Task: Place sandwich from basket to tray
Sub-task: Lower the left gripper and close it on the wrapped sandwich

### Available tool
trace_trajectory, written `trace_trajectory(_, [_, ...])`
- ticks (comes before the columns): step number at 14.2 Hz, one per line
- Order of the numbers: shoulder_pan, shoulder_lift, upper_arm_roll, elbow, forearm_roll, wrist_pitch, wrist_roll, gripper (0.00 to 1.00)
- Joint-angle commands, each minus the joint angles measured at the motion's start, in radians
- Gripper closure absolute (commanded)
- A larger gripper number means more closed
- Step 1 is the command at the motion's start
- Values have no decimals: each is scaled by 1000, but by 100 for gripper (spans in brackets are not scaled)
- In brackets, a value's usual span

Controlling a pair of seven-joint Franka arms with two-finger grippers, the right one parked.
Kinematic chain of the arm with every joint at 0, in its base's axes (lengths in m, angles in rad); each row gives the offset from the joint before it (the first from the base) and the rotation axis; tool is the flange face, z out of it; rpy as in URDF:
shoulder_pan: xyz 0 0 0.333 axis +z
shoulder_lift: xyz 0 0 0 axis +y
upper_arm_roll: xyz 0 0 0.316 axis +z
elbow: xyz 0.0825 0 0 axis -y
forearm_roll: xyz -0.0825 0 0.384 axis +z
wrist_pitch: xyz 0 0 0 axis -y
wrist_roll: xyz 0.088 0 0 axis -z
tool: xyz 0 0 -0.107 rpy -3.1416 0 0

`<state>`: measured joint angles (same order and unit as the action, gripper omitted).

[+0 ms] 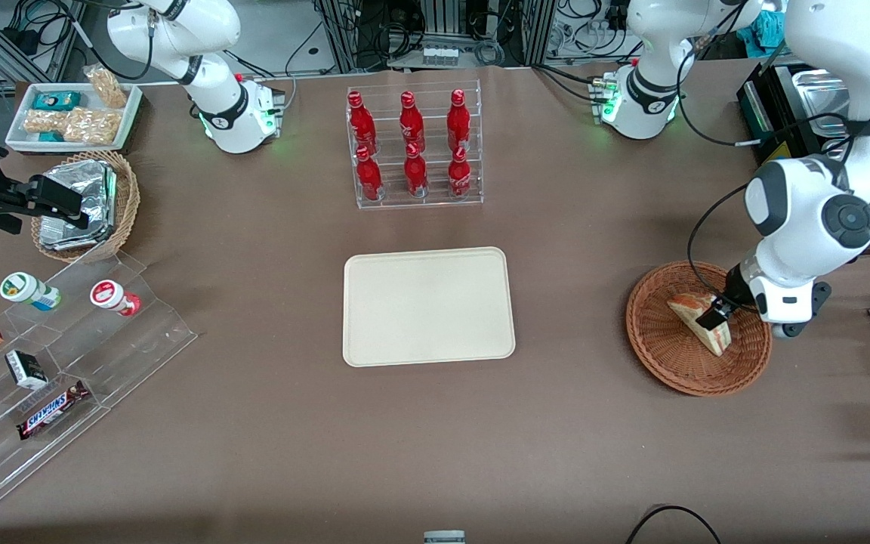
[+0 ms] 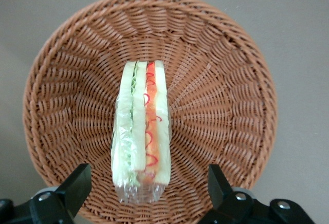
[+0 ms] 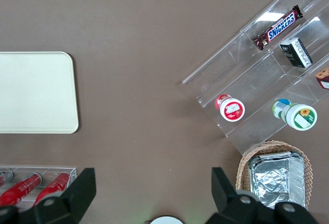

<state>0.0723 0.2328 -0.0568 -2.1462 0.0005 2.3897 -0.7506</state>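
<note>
Wrapped sandwich (image 2: 140,131) lies on edge in wicker basket (image 1: 658,351); cream tray (image 1: 429,306) w/ nothing on it.

White glossy arm shells, grey joint caps, black cable looped alongside the forearm. Green status lights glowing at the bases. Gripper (image 2: 146,188): black angular fingers (image 2: 77,185), silver screw heads on the mounts.

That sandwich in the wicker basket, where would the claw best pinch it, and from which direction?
From straight above, across the two flat bread faces. The sandwich stands on edge in the basket, filling layers facing up, so its bread sides are exposed. The claw hangs open over it, one finger on each side, already lined up.
</note>
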Motion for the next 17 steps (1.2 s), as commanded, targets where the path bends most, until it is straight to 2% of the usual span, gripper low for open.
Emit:
trace_trajectory(1, [0,51,-1,2,-4,40,-12,0])
trace_trajectory(2, [0,69,-1,3,-1,51,-12,0])
trace_trajectory(3, [-2,82,-1,5,1,58,-10,10])
trace_trajectory(4, [-2,82,0,3,1,57,-10,43])
trace_trajectory(5, [0,77,-1,0,4,49,-3,66])
trace_trajectory(6, [-2,68,0,-3,6,36,43,84])
trace_trajectory(7, [0,56,0,-1,6,2,90,89])
trace_trajectory(11, [-3,-16,-4,93,6,-234,119,90])
trace_trajectory(13, [-41,-18,-32,167,19,-364,144,90])
trace_trajectory(15, [-115,-12,-38,198,27,-415,235,90])
trace_trajectory(17, [-167,6,-52,245,24,-443,428,88])
